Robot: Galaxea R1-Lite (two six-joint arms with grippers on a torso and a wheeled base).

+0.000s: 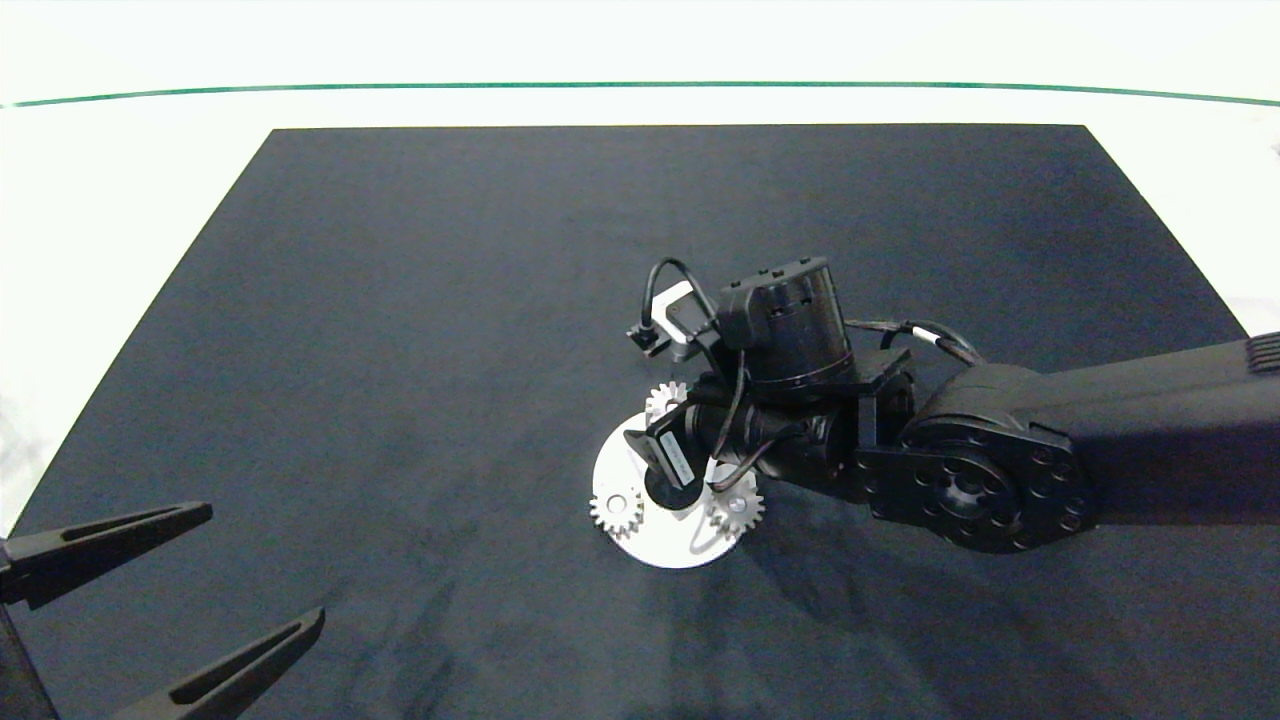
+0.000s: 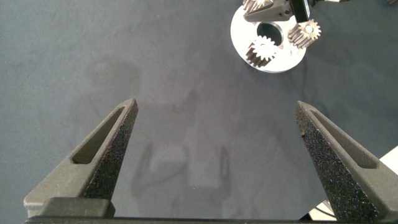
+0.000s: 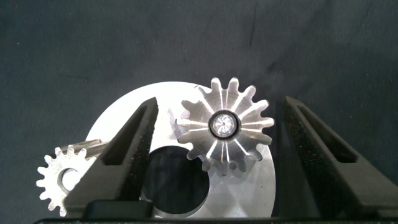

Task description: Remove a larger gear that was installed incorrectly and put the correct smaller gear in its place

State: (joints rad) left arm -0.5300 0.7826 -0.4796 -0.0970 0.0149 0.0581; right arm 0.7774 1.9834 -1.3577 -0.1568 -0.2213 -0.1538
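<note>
The right gripper is open, with one finger on each side of the larger gear, not touching it. That gear stands upright on a peg on the white disc, by the disc's hole. The open left gripper waits far from the disc on the black mat.

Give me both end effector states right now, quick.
Left end effector: open, empty, parked over the bare mat.
Right end effector: open, fingers straddling a gear on the round plate, not gripping it.
</note>
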